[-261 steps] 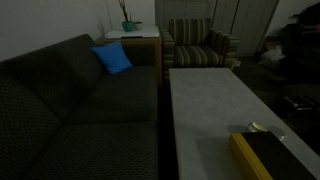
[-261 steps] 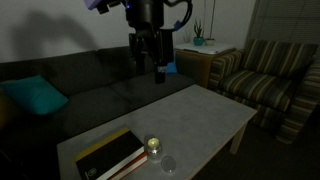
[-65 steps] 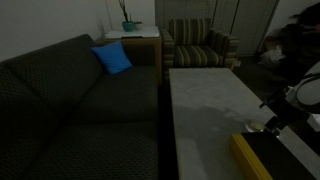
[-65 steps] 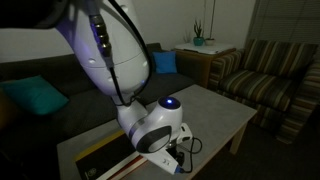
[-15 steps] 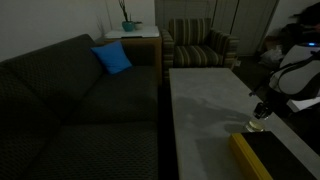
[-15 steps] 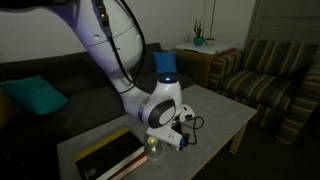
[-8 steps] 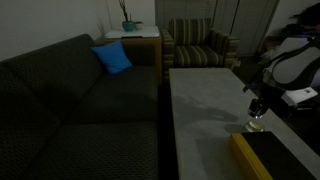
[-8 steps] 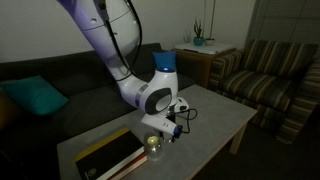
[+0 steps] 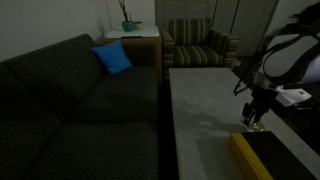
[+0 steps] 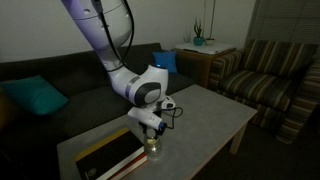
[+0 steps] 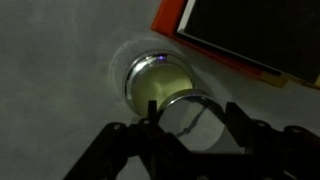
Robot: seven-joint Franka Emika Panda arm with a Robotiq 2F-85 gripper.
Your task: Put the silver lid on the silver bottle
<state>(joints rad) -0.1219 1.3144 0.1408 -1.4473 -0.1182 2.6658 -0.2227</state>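
Observation:
In the wrist view the silver bottle (image 11: 150, 82) stands upright on the pale table, its round mouth uncovered. My gripper (image 11: 190, 120) is shut on the silver lid (image 11: 191, 110), a thin disc held between the two dark fingers, overlapping the near edge of the bottle's mouth. In both exterior views the gripper (image 10: 150, 131) hangs just above the bottle (image 10: 153, 149), pointing down. Seen from the table's end, the gripper (image 9: 254, 119) hides only a small part of the bottle.
A black book with yellow edges (image 10: 108, 156) lies right beside the bottle, also in the wrist view (image 11: 250, 35). A dark sofa (image 9: 80, 110) with a blue cushion (image 9: 112, 58) runs along the table (image 9: 205, 100). A striped armchair (image 10: 268, 75) stands beyond.
The arm has come down and moved the lid from beside the bottle to directly over it. The gripper has closed on the lid.

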